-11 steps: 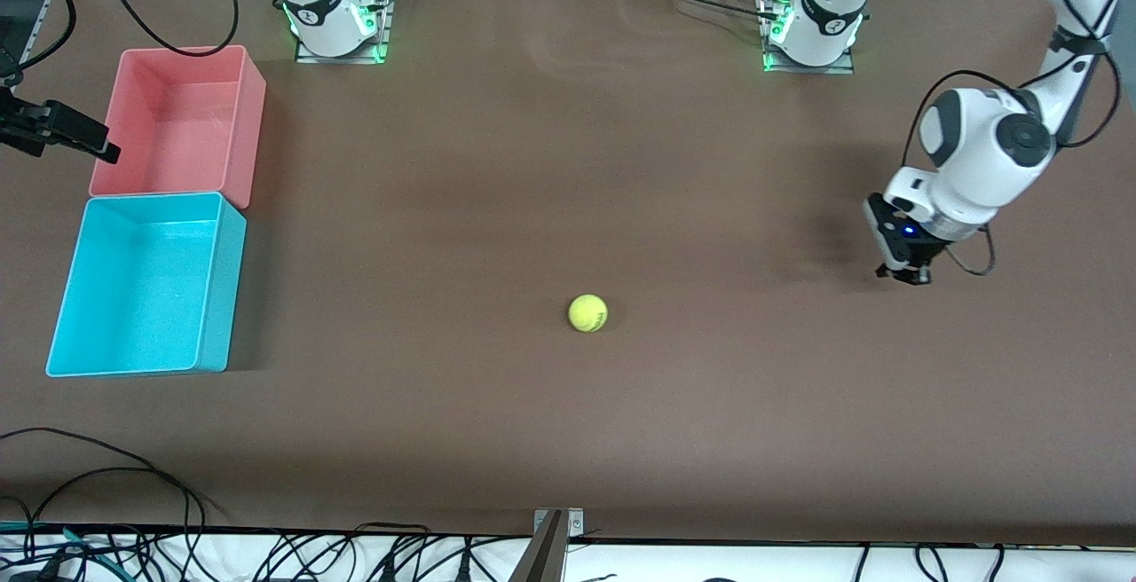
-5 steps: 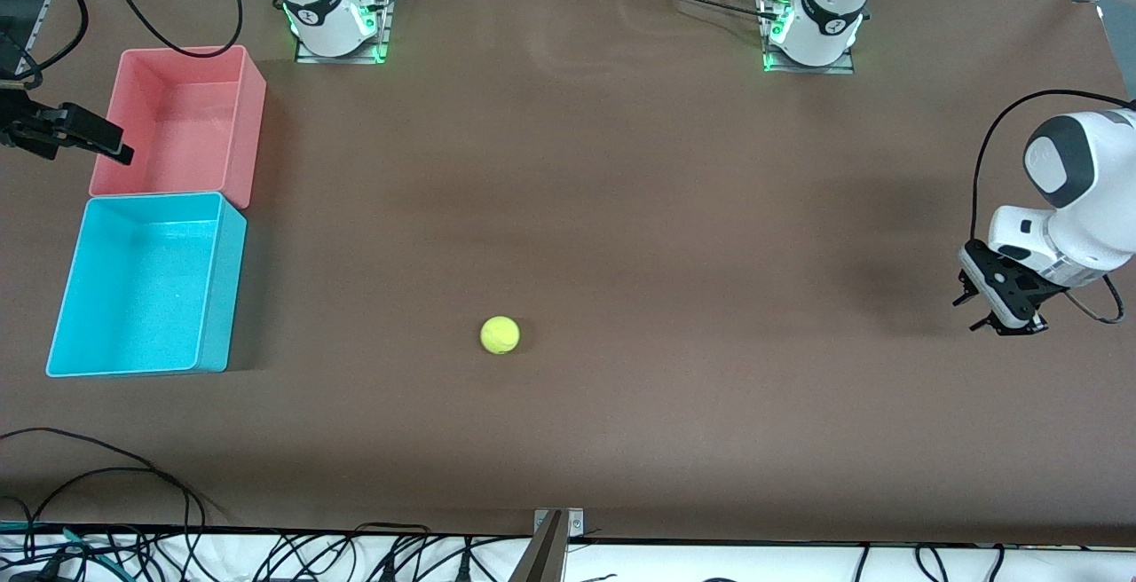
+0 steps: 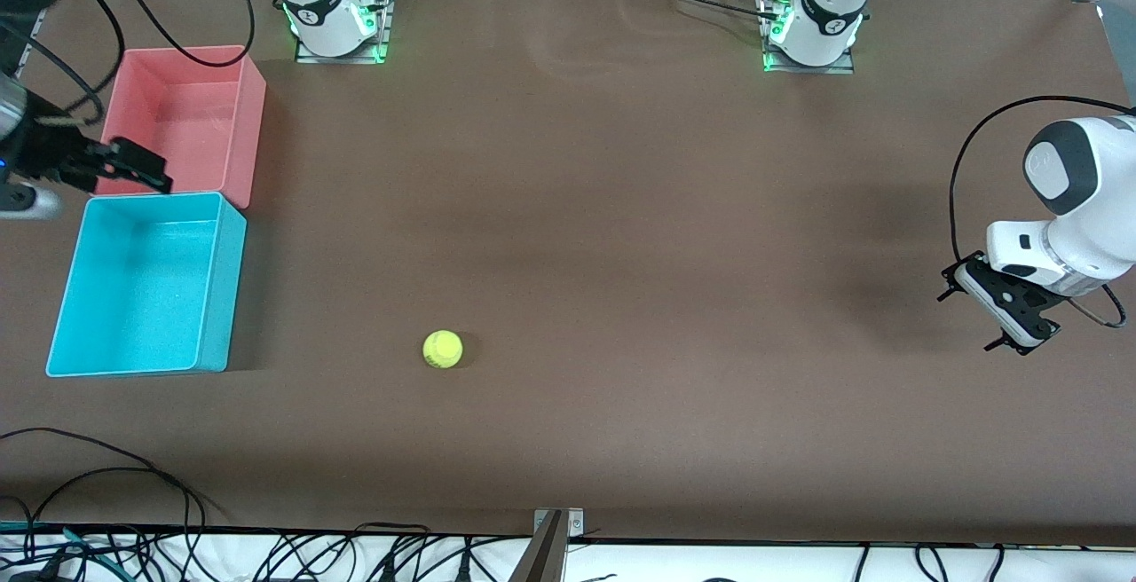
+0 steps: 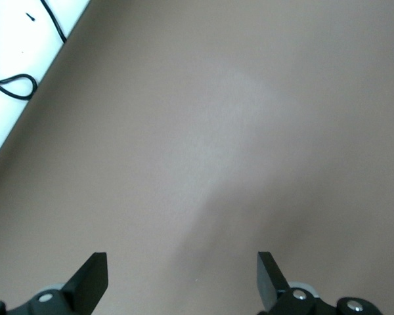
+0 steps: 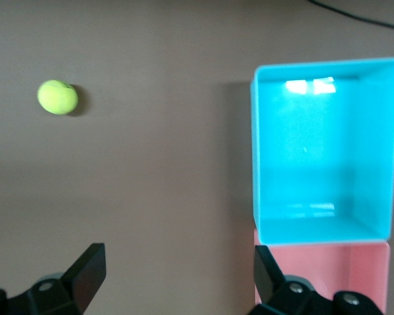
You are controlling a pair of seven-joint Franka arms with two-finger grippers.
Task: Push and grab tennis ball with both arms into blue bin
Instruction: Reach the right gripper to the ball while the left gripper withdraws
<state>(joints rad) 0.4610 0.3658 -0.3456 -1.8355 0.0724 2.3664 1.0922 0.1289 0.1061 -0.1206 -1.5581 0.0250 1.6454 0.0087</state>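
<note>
The tennis ball [image 3: 442, 349] lies on the brown table, nearer the front camera than the table's middle and a short way from the blue bin [image 3: 226, 289]. The bin is empty and stands at the right arm's end. My right gripper [image 3: 162, 174] is open and empty, up over the line where the blue bin meets the pink bin. The right wrist view shows its gripper [image 5: 177, 270] with jaws wide apart, the ball [image 5: 58, 97] and the blue bin [image 5: 256, 164]. My left gripper [image 3: 969, 320] is open and empty at the left arm's end, far from the ball. The left wrist view shows its gripper [image 4: 181, 279] over bare table, with the table's edge and black cables beyond it.
A pink bin [image 3: 253, 121], empty, touches the blue bin on the side toward the robot bases; it also shows in the right wrist view [image 5: 315, 275]. Black cables [image 3: 106, 484] trail along the table's front edge. A metal bracket [image 3: 550, 542] sits at the front edge's middle.
The ball has rolled toward the blue bin and a little nearer the front camera. My left gripper has drawn back toward its end of the table. My right gripper has moved in over the bins.
</note>
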